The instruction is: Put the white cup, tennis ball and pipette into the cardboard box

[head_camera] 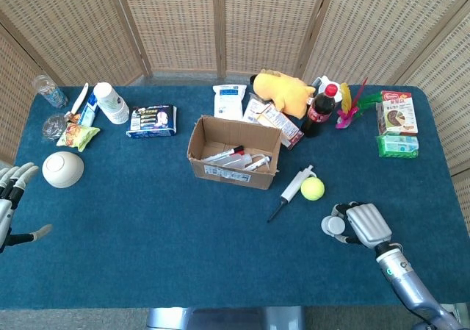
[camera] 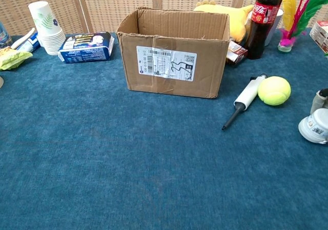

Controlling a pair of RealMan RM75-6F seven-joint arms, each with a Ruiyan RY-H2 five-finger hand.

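Right hand [head_camera: 361, 223] curls around the white cup [head_camera: 333, 226] beside the tennis ball [head_camera: 313, 189]; left hand [head_camera: 10, 190] spread, holding nothing.

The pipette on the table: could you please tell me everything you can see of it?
The pipette is a slim tool with a white barrel, plastic by the look of it, that narrows to a thin black tip. It lies flat on the blue table cover, slanted, with the black tip toward the camera in the chest view and the white top end away. It sits right of the cardboard box, clear of it. The tennis ball lies close beside its top end; whether they touch is unclear. No robot hand is on it.
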